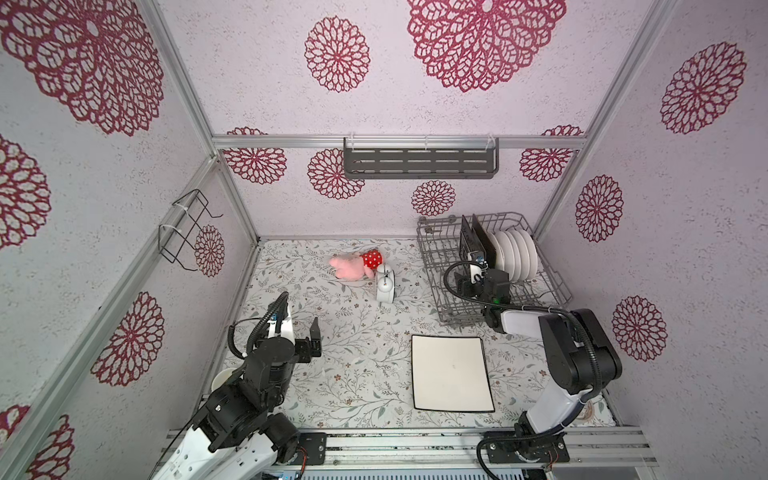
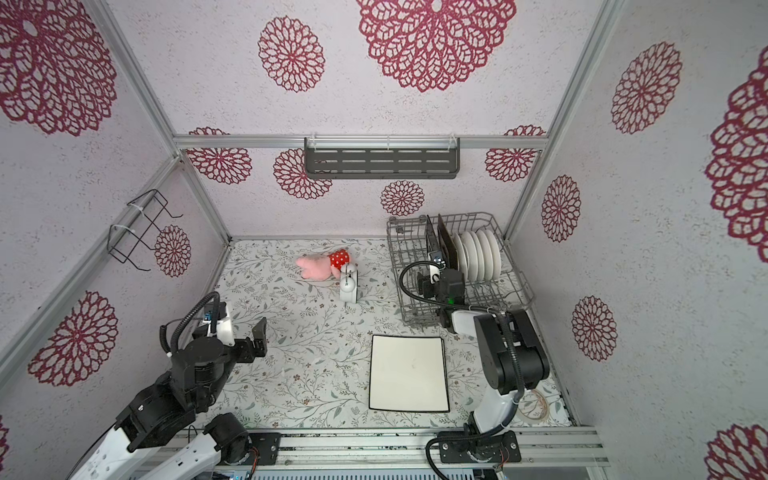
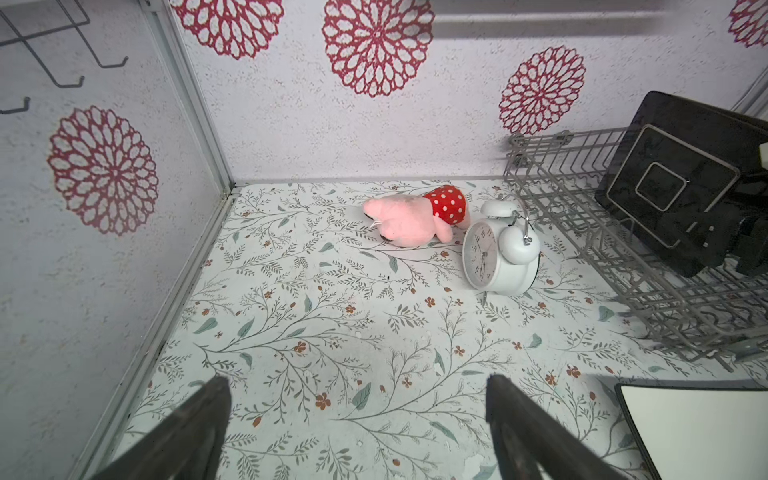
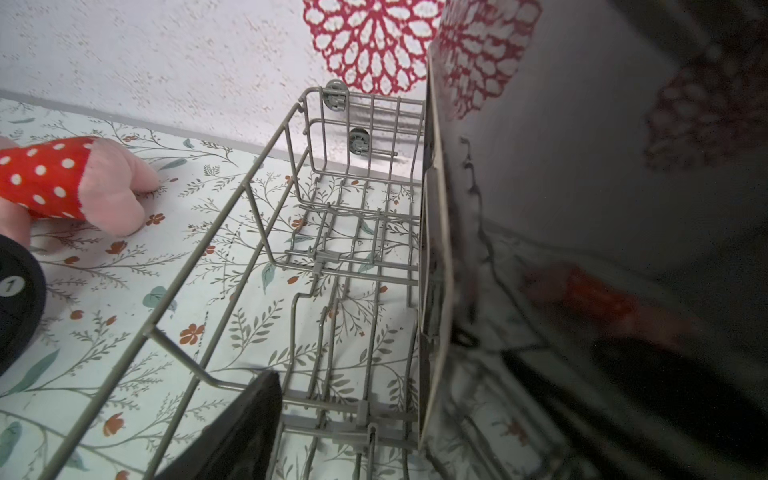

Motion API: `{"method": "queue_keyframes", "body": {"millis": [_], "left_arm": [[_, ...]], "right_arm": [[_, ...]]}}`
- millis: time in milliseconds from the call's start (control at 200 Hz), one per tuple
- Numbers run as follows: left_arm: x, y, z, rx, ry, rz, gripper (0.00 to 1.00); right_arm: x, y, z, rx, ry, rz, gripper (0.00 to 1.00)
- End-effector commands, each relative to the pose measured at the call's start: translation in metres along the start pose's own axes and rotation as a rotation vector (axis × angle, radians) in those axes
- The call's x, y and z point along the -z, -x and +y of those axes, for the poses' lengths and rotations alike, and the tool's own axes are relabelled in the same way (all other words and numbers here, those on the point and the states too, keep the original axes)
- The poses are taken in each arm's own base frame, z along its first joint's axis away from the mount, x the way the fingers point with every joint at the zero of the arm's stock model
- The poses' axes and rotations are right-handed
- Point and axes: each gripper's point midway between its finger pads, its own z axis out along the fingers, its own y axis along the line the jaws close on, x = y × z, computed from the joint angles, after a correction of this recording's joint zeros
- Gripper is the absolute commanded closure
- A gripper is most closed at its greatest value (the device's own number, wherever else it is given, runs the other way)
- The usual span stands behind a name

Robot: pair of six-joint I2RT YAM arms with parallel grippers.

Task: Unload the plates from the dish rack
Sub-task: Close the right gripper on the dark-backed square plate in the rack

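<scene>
Your right gripper [image 1: 475, 261] straddles the near dark plate [image 1: 468, 239] upright in the dish rack [image 1: 432, 266]; fingers not visibly clamped, grip unclear. Left gripper [image 3: 357, 419] fingers wide open, empty. One white plate [image 1: 451, 374] lies on table [image 1: 353, 332].

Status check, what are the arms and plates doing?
Left gripper open, empty, moving. Right gripper in dish rack, straddling dark square plate, grip unconfirmed. Round plates racked.

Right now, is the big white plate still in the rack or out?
Out. The white plate lies flat on the table, in front of the rack, touching nothing.
</scene>
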Motion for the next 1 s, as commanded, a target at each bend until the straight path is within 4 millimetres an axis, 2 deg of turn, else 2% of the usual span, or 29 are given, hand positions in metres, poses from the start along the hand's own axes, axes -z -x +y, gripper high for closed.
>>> {"method": "queue_keyframes", "body": {"millis": [0, 170, 285, 490, 996], "left_arm": [[-0.008, 0.001, -0.006, 0.036, -0.02, 0.002, 0.03], [-0.018, 0.002, -0.01, 0.052, -0.031, 0.024, 0.03], [-0.023, 0.001, -0.012, 0.058, -0.036, 0.032, 0.03], [-0.028, 0.0, -0.015, 0.07, -0.044, 0.046, 0.03], [-0.035, -0.012, -0.013, 0.077, -0.039, 0.073, 0.03]], "right_arm": [[0.001, 0.03, -0.01, 0.029, -0.042, -0.11, 0.29], [0.001, 0.032, -0.013, 0.049, -0.045, -0.129, 0.46], [0.0, 0.033, -0.012, 0.051, -0.029, -0.135, 0.51], [-0.004, 0.035, -0.015, 0.049, -0.012, -0.148, 0.7], [-0.006, 0.043, -0.007, 0.024, 0.101, -0.201, 0.85]]}}
